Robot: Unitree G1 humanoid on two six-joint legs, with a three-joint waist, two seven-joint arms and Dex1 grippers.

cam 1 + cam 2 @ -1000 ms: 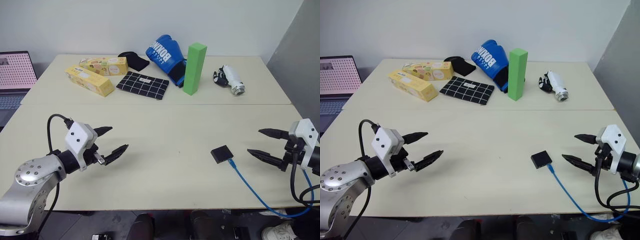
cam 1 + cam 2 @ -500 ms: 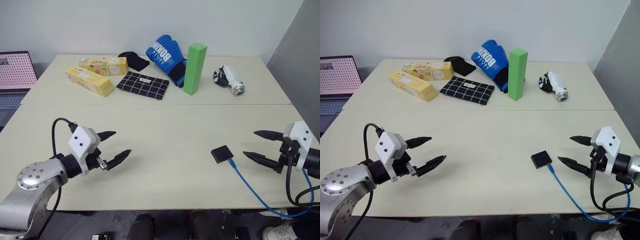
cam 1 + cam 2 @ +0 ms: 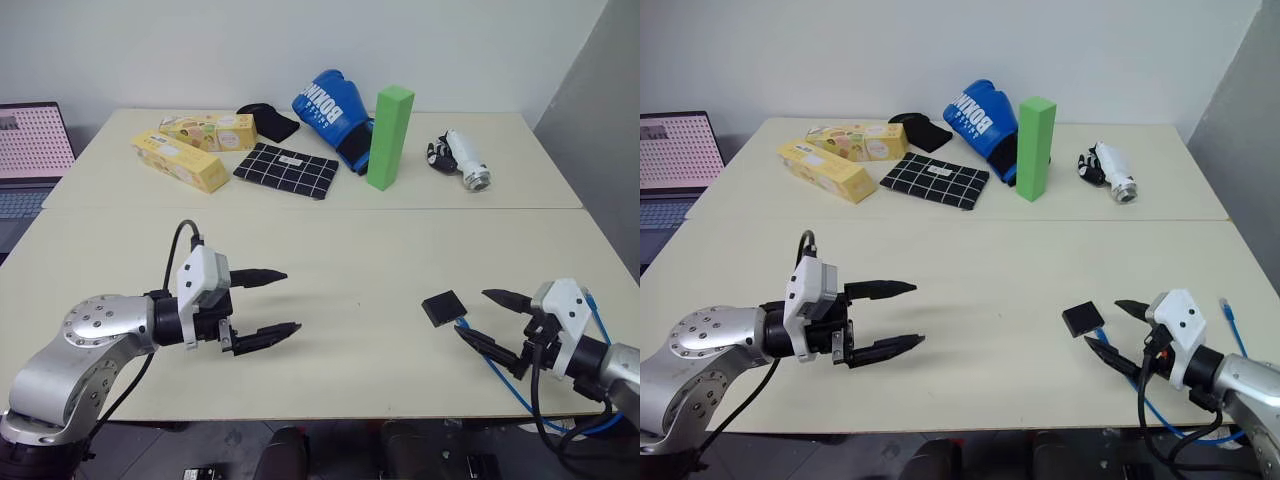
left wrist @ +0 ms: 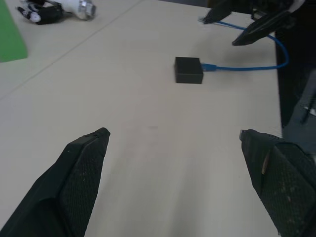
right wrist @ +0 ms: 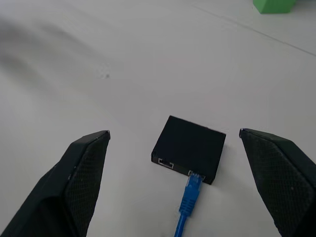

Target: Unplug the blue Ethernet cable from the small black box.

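Note:
The small black box (image 3: 442,307) lies flat on the cream table, right of centre. The blue Ethernet cable (image 5: 190,191) is plugged into the side of the box that faces my right gripper, and it runs off toward the table's near right edge (image 3: 505,382). My right gripper (image 3: 472,312) is open just right of the box, its fingers spread either side of the plug without touching it. My left gripper (image 3: 291,300) is open and empty over the table left of centre, pointing across at the box (image 4: 188,70).
At the back stand two yellow cartons (image 3: 180,160), a black cloth with a white grid (image 3: 285,171), a blue boxing glove (image 3: 330,105), an upright green block (image 3: 388,135) and a white-and-black object (image 3: 458,158). A laptop (image 3: 30,150) sits at the far left.
My left gripper swung right toward the table's middle and turned to face the box. My right gripper came left and lower, close to the box. Both stayed open.

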